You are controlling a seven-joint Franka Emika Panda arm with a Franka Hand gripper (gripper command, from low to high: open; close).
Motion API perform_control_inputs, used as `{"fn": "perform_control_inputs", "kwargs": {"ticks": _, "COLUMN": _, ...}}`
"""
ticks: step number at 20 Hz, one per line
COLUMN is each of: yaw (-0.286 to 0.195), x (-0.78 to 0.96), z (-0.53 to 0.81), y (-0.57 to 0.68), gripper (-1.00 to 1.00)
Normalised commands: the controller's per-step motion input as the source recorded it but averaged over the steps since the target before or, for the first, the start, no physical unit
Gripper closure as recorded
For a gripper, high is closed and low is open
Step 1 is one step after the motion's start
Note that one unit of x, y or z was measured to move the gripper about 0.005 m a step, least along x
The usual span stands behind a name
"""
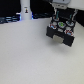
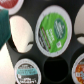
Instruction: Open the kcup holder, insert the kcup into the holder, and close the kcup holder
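— Gripper (image 1: 59, 20) above kcup holder (image 1: 61, 31) at exterior view's right, far side. Fingers?
— Open, holding nothing. Kcup (image 2: 53, 29), green-topped, seated in round slot of open tray (image 2: 50, 62).

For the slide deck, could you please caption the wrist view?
Wrist camera over the open kcup holder: a green-topped kcup sits in one round slot, with other pods alongside.

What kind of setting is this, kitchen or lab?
Probably a lab bench: a bare white table, a robot gripper over a black kcup holder, and a green-topped kcup in its tray.
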Motion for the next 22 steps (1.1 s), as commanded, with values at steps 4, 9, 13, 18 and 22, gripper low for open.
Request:
{"fn": "perform_control_inputs", "kwargs": {"ticks": 4, "yaw": 0.024, "x": 0.63, "z": 0.25, "y": -0.44, "gripper": -1.0}}
{"fn": "perform_control_inputs", "kwargs": {"ticks": 9, "yaw": 0.018, "x": 0.69, "z": 0.15, "y": -0.43, "gripper": -1.0}}
{"fn": "perform_control_inputs", "kwargs": {"ticks": 13, "yaw": 0.027, "x": 0.71, "z": 0.06, "y": -0.39, "gripper": -1.0}}
{"fn": "perform_control_inputs", "kwargs": {"ticks": 18, "yaw": 0.048, "x": 0.73, "z": -0.01, "y": -0.24, "gripper": -1.0}}
{"fn": "perform_control_inputs", "kwargs": {"ticks": 22, "yaw": 0.046, "x": 0.8, "z": -0.01, "y": -0.02, "gripper": -1.0}}
